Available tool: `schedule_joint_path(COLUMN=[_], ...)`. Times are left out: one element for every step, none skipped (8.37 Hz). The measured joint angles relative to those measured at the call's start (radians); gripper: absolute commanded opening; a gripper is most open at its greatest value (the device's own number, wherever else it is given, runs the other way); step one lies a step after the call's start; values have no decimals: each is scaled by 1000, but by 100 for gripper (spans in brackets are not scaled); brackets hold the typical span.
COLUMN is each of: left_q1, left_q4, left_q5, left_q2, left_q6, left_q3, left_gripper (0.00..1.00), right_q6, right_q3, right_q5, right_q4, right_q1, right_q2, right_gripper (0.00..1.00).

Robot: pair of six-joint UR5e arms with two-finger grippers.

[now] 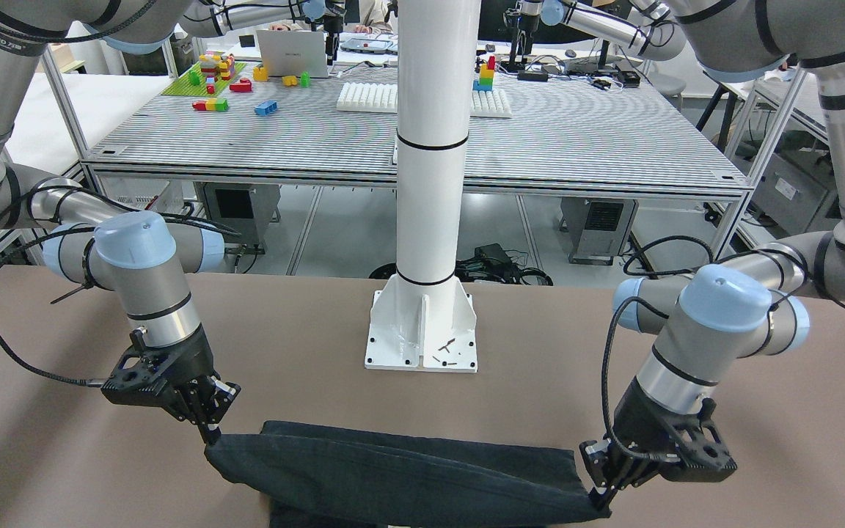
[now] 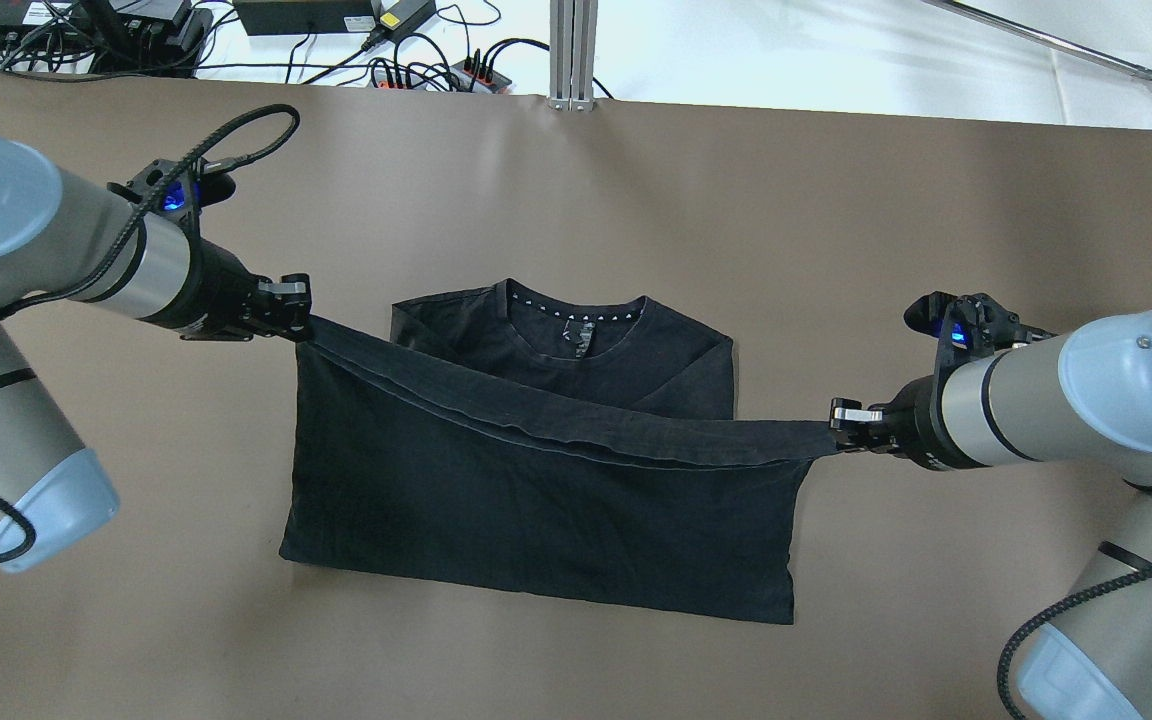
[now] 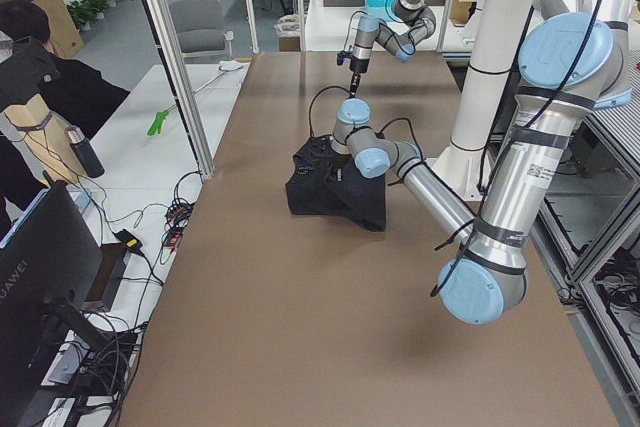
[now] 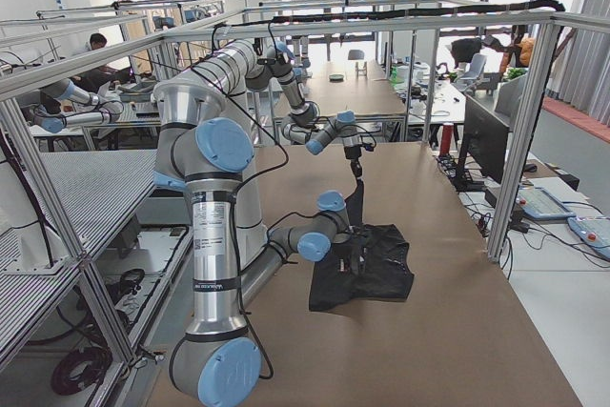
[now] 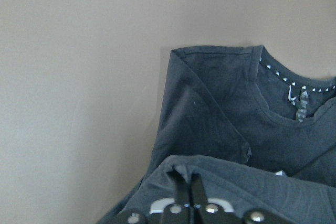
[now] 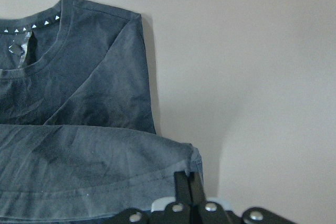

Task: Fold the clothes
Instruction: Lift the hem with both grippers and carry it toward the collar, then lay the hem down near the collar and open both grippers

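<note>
The black garment (image 2: 536, 500), a T-shirt, lies on the brown table (image 2: 576, 180) with its collar (image 2: 576, 310) toward the far edge and sleeves folded in. Its bottom hem (image 2: 576, 425) is lifted and stretched taut between both grippers. My left gripper (image 2: 298, 322) is shut on the hem's left corner. My right gripper (image 2: 839, 432) is shut on the hem's right corner. In the front view the hem (image 1: 393, 469) hangs between the right gripper (image 1: 211, 434) and the left gripper (image 1: 598, 502). The wrist views show the collar (image 5: 294, 95) (image 6: 31, 24) below the shut fingers. A small logo shows inside the collar.
The white robot column (image 1: 426, 220) stands at the table's robot side. Cables and power strips (image 2: 416, 60) lie past the table's far edge. Bare brown table surrounds the shirt. Another table with toy bricks (image 1: 217, 81) stands behind the robot.
</note>
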Motion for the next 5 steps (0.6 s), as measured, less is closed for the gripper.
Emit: schedule_joint_path(left_q1=[-13,-28,-37,-41,-40], left_q4=[0,0,0,-1,-4], left_q5=[9,16,31,54,75], left_q2=[-38,-72,-107,-141,-174], left_q6=[4,13,25,35,52], left_q3=[55,105,161,225,298], left_gripper=[0,0,0,0,0], right_q6=[-8,-12,-13,-15,-22], right_q3=[-29,-68,-113,-161,-209], right_q5=[-1,-3,-5,-7,-11], right_q4=[0,1,5,9,12], right_q1=[11,20,24,26,27], right_q2=[30,65,100,128,150], right_gripper=[0,0,0,0,0])
